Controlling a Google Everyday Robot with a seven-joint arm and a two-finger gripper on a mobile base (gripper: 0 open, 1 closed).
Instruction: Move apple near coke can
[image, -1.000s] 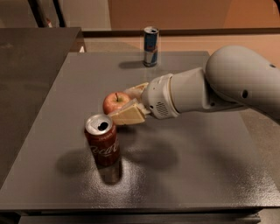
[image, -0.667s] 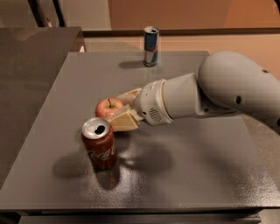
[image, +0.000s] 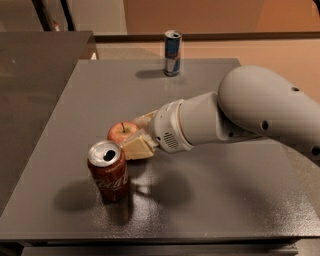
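The red apple (image: 120, 132) with yellowish patches sits at the left middle of the grey table (image: 220, 200), just behind the coke can. The coke can (image: 108, 171) stands upright near the table's front left, dark red with a silver top. My gripper (image: 133, 135) reaches in from the right, with one cream finger (image: 137, 148) in front of the apple and the other behind it. The fingers are opening at the apple, low over or on the table, right behind the can.
A slim blue-and-silver can (image: 172, 53) stands upright at the table's far edge. My white arm (image: 260, 112) crosses the right half of the table. A dark counter (image: 35, 75) adjoins the table on the left.
My gripper has pushed the apple leftward and a little toward the front. The coke can has also shifted, so it sits lower and more to the left.
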